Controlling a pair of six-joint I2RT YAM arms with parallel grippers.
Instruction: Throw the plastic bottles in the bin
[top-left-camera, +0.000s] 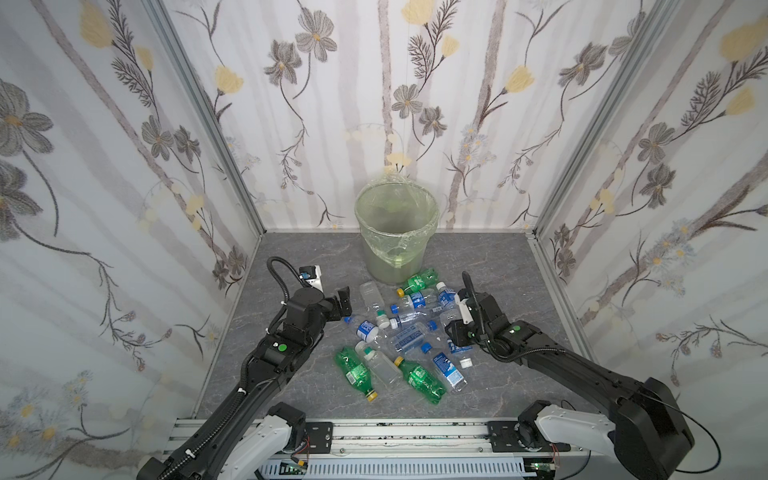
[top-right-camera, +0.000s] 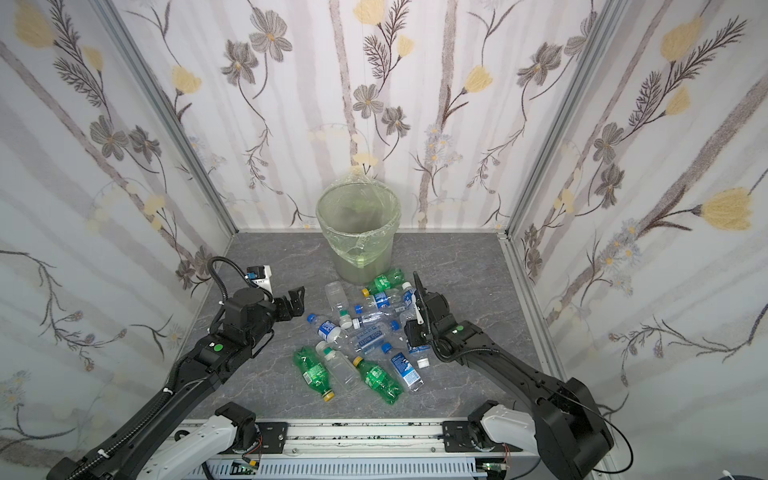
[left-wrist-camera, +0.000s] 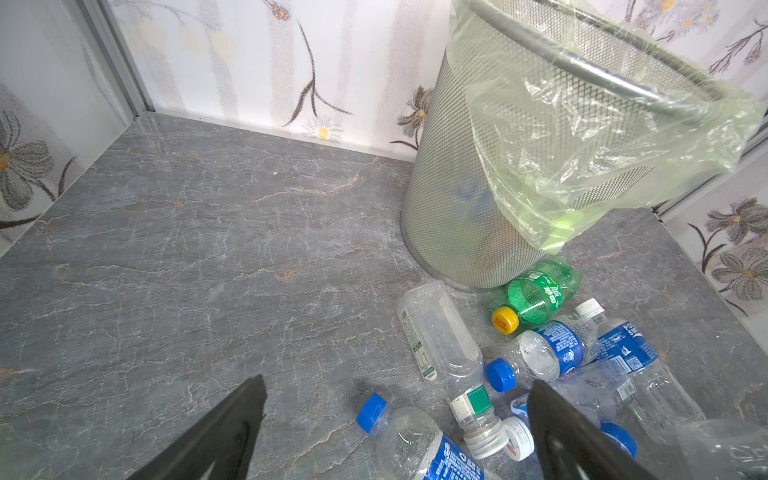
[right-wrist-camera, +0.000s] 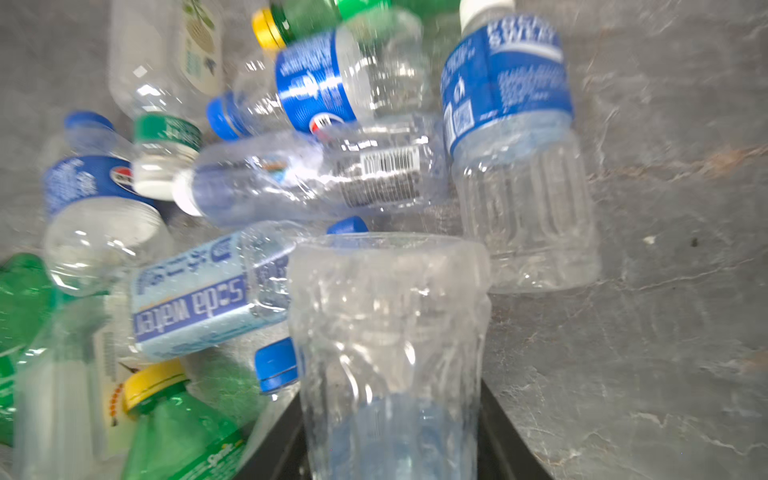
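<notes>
The right gripper (right-wrist-camera: 390, 424), at lower centre of its wrist view, is clamping its fingers on a crumpled clear bottle (right-wrist-camera: 386, 316), probably to lift it. The left gripper (left-wrist-camera: 397, 388) is hovering, fingers wide apart, beside the bottles (top-left-camera: 409, 336). The bin (top-left-camera: 382, 257) is standing just above the pile in both top views, within easy reach.

"soda water" on a pale-blue-labelled bottle (right-wrist-camera: 191, 299) — "Sprite" on a green bottle (right-wrist-camera: 178, 436), "POC", "SW" on a white-capped bottle (left-wrist-camera: 623, 345)
</notes>
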